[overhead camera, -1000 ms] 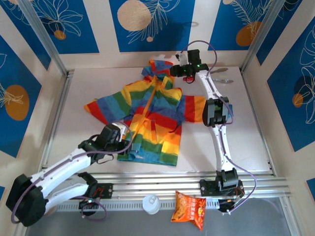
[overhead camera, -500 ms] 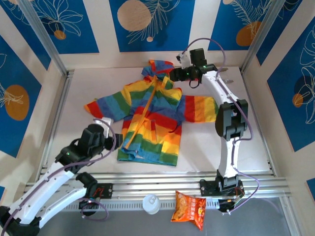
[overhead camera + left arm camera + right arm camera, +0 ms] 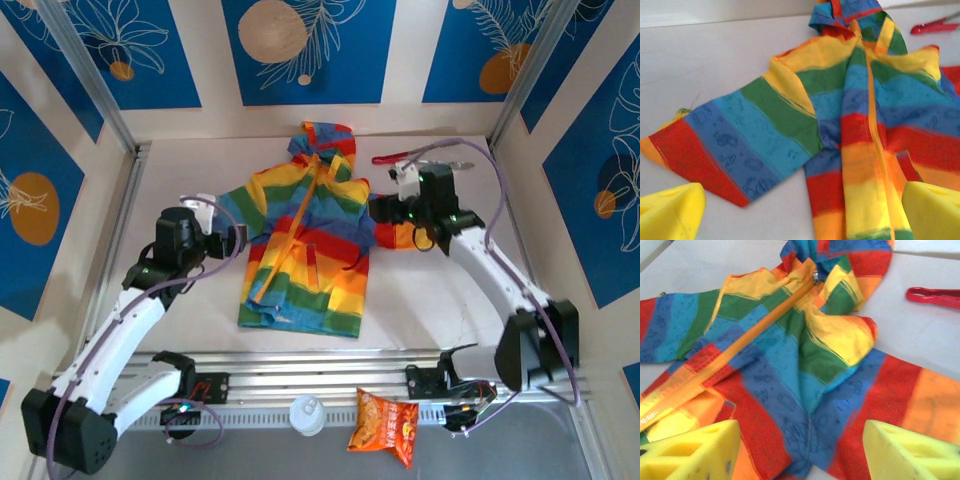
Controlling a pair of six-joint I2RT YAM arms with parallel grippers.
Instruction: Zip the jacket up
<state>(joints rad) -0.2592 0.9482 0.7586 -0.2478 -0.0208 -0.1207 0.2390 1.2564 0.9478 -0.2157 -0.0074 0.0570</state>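
The white surface (image 3: 170,170) carries the jacket (image 3: 310,240), spread flat at its middle with the hood far, the hem near and a sleeve out to each side. The left gripper (image 3: 230,238) hangs at the left sleeve and the right gripper (image 3: 380,208) at the right sleeve. Both are released, their yellow pads (image 3: 695,450) wide apart and holding nothing. The orange zipper (image 3: 740,340) lies between them, its long axis running far to near and leaning near-left. Its slider (image 3: 815,275) sits up at the collar, so the track looks closed already. The right gripper is nearer the slider, the left nearer the hem.
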